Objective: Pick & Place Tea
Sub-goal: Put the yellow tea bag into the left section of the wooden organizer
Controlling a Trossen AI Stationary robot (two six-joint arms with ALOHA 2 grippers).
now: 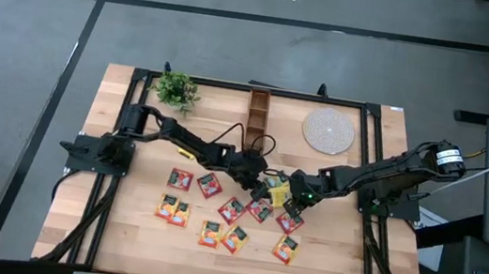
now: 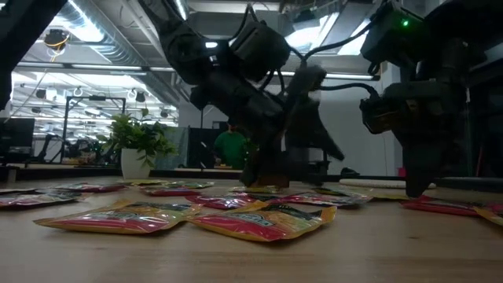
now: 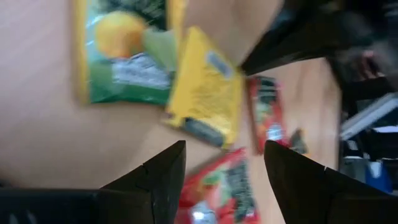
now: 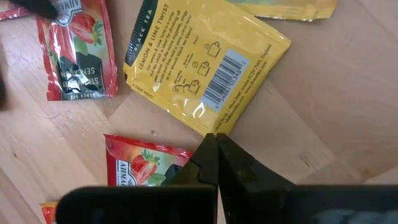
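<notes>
Several tea sachets, red, orange and green, lie flat and scattered on the wooden table. A yellow sachet is between the two grippers, with its barcode side up. My left gripper is open, low over a red sachet, with the yellow sachet and a green one just ahead. My right gripper is shut and points down, its tips at the yellow sachet's corner. Beside it lie red sachets. My right gripper's shut fingertips stand from above at the yellow sachet's corner. Whether they touch the sachet or only the wood beside it, I cannot tell.
At the table's far edge stand a small potted plant, a narrow wooden divider box and a round woven mat. Bare wood lies near the front edge. A person in green shows far behind the table.
</notes>
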